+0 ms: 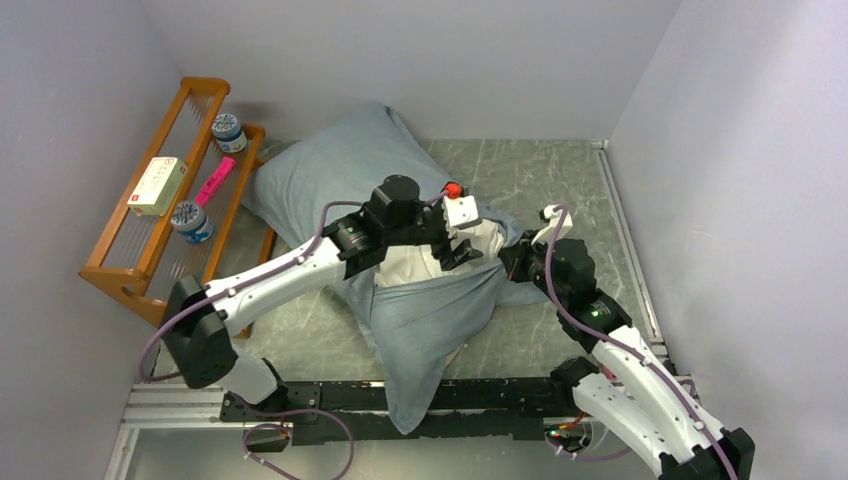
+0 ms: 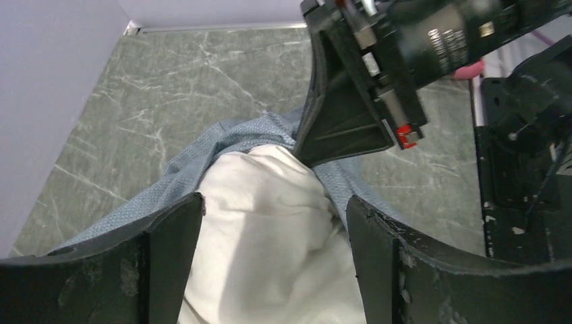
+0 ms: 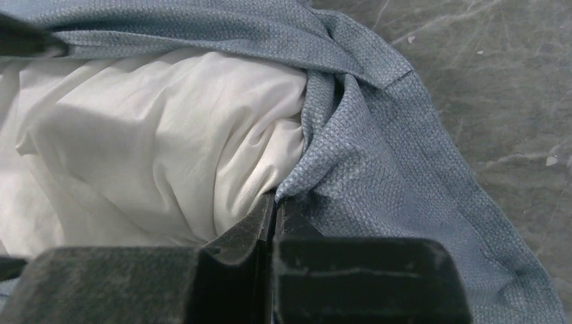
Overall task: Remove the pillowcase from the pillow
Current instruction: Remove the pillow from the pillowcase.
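The pillowcase (image 1: 320,175) lies on the counter (image 1: 560,180), the white pillow (image 1: 412,268) bulging from its open end; the left hand (image 2: 273,206) hangs over that pillow, fingers apart. The right hand (image 3: 275,202), fingers together, meets the pillowcase's edge.

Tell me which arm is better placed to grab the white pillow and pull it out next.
Left, probably. The left end effector is open, straddling the exposed pillow at the pillowcase mouth, ready to close. The right end effector is shut at the pillowcase edge, better suited to anchoring cloth.
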You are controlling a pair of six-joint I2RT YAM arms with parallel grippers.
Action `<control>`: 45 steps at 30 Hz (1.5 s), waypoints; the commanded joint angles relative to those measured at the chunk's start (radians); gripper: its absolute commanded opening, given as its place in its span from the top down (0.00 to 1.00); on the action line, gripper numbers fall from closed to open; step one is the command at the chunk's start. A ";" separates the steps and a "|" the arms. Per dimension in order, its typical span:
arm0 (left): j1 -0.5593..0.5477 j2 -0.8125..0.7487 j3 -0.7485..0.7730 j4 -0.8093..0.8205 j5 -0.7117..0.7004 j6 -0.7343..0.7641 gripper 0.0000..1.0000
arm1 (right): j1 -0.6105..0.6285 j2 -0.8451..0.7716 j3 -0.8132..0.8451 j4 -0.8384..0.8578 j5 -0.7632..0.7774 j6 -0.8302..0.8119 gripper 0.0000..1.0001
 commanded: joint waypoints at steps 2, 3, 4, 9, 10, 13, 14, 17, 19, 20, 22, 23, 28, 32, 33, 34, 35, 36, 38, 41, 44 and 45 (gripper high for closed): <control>0.002 0.083 0.119 -0.032 0.017 0.089 0.18 | 0.006 -0.027 -0.002 0.083 -0.039 0.006 1.00; 0.002 0.097 0.134 -0.041 0.020 0.097 0.18 | 0.005 -0.028 -0.003 0.081 -0.039 0.007 1.00; 0.003 0.115 0.151 -0.050 0.023 0.110 0.19 | 0.006 -0.030 -0.003 0.079 -0.038 0.005 1.00; -0.005 0.198 0.245 -0.146 0.088 0.161 0.22 | 0.006 -0.036 -0.004 0.079 -0.034 0.001 1.00; -0.011 0.215 0.258 -0.169 0.088 0.173 0.22 | 0.006 -0.037 -0.004 0.079 -0.031 0.001 1.00; -0.023 0.247 0.269 -0.198 0.057 0.202 0.22 | 0.006 -0.043 -0.010 0.085 -0.031 0.004 1.00; -0.024 0.257 0.268 -0.199 0.049 0.208 0.22 | 0.006 -0.045 -0.013 0.087 -0.032 0.005 1.00; -0.024 0.279 0.276 -0.213 0.030 0.230 0.21 | 0.006 -0.045 -0.017 0.091 -0.035 0.009 1.00; -0.024 0.294 0.284 -0.222 0.019 0.241 0.21 | 0.006 -0.047 -0.017 0.092 -0.037 0.011 1.00; -0.024 0.302 0.285 -0.221 0.015 0.245 0.21 | 0.006 -0.048 -0.018 0.094 -0.037 0.011 1.00; -0.024 0.321 0.290 -0.218 0.015 0.244 0.21 | 0.007 -0.054 -0.020 0.095 -0.039 0.013 1.00; -0.025 0.331 0.294 -0.218 0.021 0.243 0.21 | 0.006 -0.055 -0.021 0.095 -0.039 0.013 1.00; -0.027 0.374 0.296 -0.198 0.043 0.222 0.21 | 0.006 -0.059 -0.021 0.090 -0.043 0.010 1.00; -0.034 0.403 0.285 -0.185 0.031 0.208 0.22 | 0.006 -0.063 -0.024 0.095 -0.045 0.013 1.00; -0.036 0.410 0.286 -0.188 0.019 0.207 0.29 | 0.006 -0.064 -0.024 0.095 -0.044 0.012 1.00; -0.036 0.416 0.288 -0.190 0.005 0.206 0.42 | 0.006 -0.064 -0.024 0.092 -0.041 0.012 1.00; -0.037 0.420 0.288 -0.194 -0.016 0.205 0.55 | 0.006 -0.065 -0.022 0.087 -0.035 0.011 1.00; -0.037 0.420 0.284 -0.195 -0.042 0.201 0.69 | 0.006 -0.069 -0.022 0.080 -0.026 0.011 1.00; -0.037 0.403 0.259 -0.179 -0.096 0.194 0.88 | 0.006 -0.077 -0.022 0.061 0.008 0.011 1.00; -0.037 0.356 0.202 -0.146 -0.173 0.179 0.95 | 0.006 -0.091 -0.020 0.022 0.083 0.025 1.00; -0.037 0.300 0.146 -0.124 -0.245 0.158 0.95 | 0.005 -0.095 -0.017 -0.017 0.166 0.056 1.00; -0.036 0.277 0.123 -0.116 -0.269 0.148 0.95 | 0.005 -0.093 -0.014 -0.035 0.200 0.071 1.00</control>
